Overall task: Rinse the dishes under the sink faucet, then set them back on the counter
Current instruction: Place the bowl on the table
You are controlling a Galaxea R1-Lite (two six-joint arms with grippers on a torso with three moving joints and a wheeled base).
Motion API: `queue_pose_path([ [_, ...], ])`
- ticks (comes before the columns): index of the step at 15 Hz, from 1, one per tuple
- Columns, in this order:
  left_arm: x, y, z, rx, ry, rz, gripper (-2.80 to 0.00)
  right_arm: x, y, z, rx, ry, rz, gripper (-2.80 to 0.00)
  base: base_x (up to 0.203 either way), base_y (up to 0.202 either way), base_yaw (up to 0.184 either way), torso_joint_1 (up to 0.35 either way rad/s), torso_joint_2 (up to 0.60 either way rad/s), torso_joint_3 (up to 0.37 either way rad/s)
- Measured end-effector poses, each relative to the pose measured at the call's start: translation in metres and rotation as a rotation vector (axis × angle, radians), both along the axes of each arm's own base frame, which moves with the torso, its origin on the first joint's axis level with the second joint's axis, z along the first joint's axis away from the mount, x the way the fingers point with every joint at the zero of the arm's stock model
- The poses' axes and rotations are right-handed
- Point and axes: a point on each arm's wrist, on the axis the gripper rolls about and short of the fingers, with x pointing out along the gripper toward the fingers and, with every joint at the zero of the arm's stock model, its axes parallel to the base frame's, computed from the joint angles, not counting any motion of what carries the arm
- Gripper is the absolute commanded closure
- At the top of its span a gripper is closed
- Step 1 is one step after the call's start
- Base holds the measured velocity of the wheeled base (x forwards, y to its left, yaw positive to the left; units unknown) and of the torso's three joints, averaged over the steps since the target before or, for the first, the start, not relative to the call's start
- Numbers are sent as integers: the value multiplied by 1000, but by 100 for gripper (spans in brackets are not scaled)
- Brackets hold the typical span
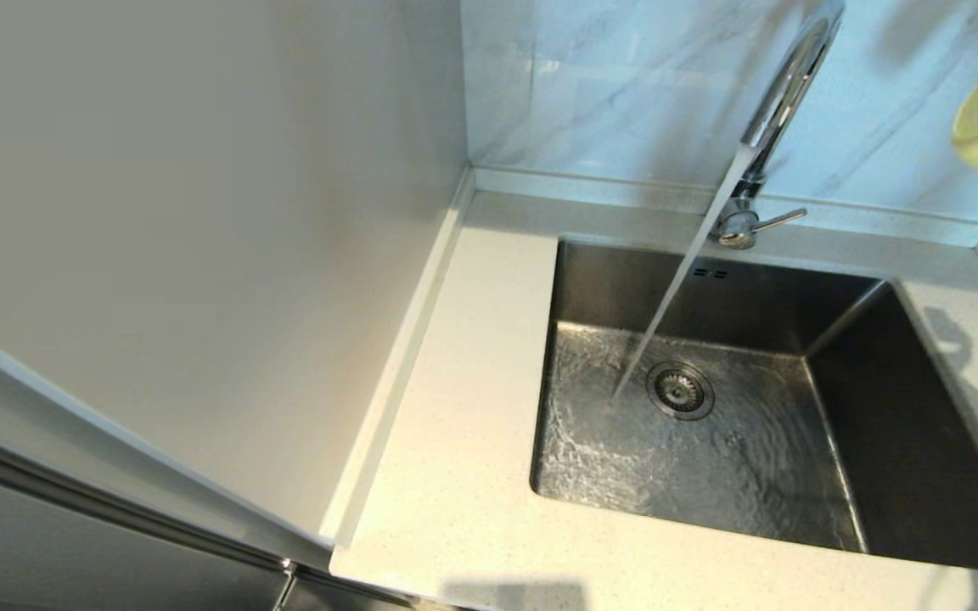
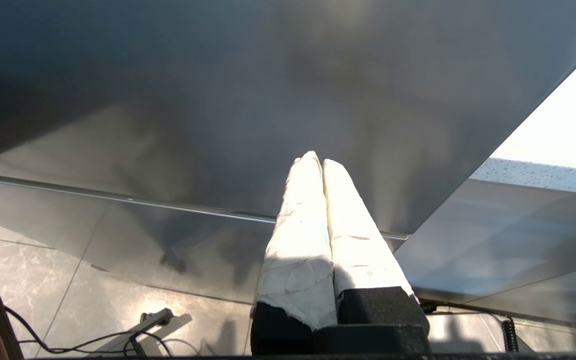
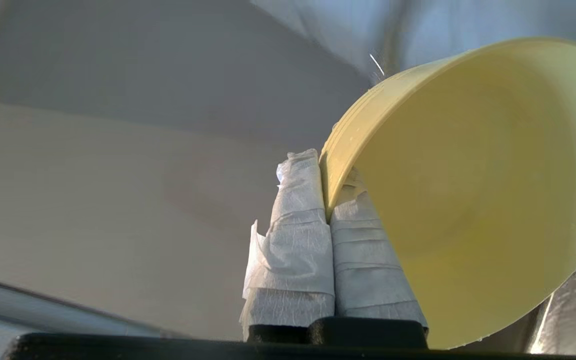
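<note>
We pinch the bowl (image 3: pixel 468 190) by its rim in our right gripper (image 3: pixel 325 185), tilted up at the right, apart from the faucet (image 1: pixel 782 102) stream (likely to drain); left gripper (image 2: pixel 320 167) parked, fingers together

faucet (image 1: pixel 782 102) and water stream (image 1: pixel 676 288) crossing open sink (image 1: pixel 905 407)
</note>
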Motion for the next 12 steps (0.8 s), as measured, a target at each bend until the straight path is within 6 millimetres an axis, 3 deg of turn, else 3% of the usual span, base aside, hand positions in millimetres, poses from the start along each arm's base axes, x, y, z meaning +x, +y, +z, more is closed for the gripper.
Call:
queue_pose_path([
  [2, 0, 0, 0, 0, 0, 0, 0, -18, -4, 48, 12, 6, -85, 0, 0, 0, 0, 0, 0, 0],
  [4, 0, 0, 0, 0, 0, 0, 0, -25, -10, 62, 51, 120, -194, 0, 0, 0, 0, 0, 0, 0],
  [7, 0, 0, 0, 0, 0, 0, 0, -17, -13, 49, -66, 301, -495, 0, 0, 0, 0, 0, 0, 0],
  [9, 0, 0, 0, 0, 0, 0, 0, -11, -11, 29, -366, 443, -635, 0, 0, 0, 0, 0, 0, 0],
  [12, 0, 0, 0, 0, 0, 0, 0, 4, -8, 2, -906, 501, -555, 0, 0, 0, 0, 0, 0, 0],
])
